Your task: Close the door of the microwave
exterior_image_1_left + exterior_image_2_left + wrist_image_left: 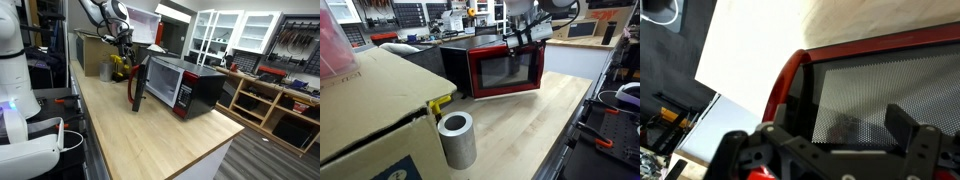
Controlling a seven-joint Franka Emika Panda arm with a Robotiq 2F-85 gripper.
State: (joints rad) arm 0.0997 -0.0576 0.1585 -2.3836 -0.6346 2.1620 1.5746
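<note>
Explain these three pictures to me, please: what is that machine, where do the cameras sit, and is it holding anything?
The machine is a single robot arm that ends in a two-fingered gripper. Two pictures come from cameras standing in the room, looking from different places. The third comes from a camera on the arm's wrist, so it looks past the gripper's fingers at close range. On the wooden counter sits a black and red microwave with its door standing open. The gripper hangs near the door's upper edge. A brown cardboard box and a grey cylinder also stand on the counter. The gripper is open and holds nothing.
</note>
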